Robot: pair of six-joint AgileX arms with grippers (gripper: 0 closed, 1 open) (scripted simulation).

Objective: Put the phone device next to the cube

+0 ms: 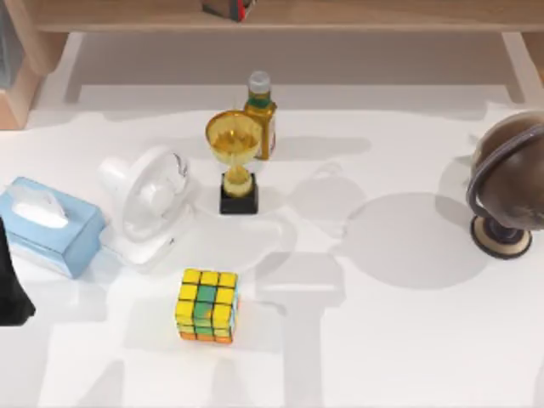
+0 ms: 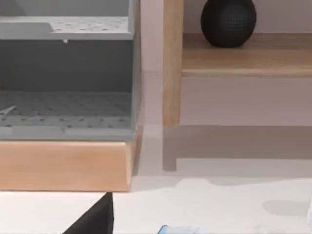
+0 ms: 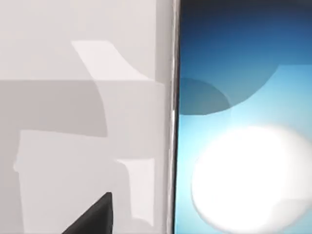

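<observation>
- Near table centre, slightly toward 7 o'clock, the cube [image 1: 206, 305] sits flat on the white table [image 1: 408, 340]; top face mostly yellow tiles with green squares, orange along its lower edge; nothing touching it.
- At 12 o'clock from the cube: a gold trophy [image 1: 235, 161] on a black base, a bottle [image 1: 261, 115] with a pale cap just behind it.
- At 10 o'clock from the cube: a white fan [image 1: 151, 204]; further toward 9 o'clock, at the table's left edge, a light blue tissue box [image 1: 47, 225].
- At 3 o'clock on the table, right edge: a brown globe [image 1: 510, 183] on a round stand.
- Left arm [image 1: 13, 285]: dark shape at the left edge, about 8 o'clock; its wrist camera faces a wooden shelf [image 2: 243, 53] carrying a black textured ball [image 2: 228, 20], beside a grey perforated rack [image 2: 66, 73]; jaw state cannot be told.
- Right wrist view: the phone device [image 3: 243, 122] very close up, blue screen with a pale round glow, thin pale rim against the white surface; jaw state cannot be told.
</observation>
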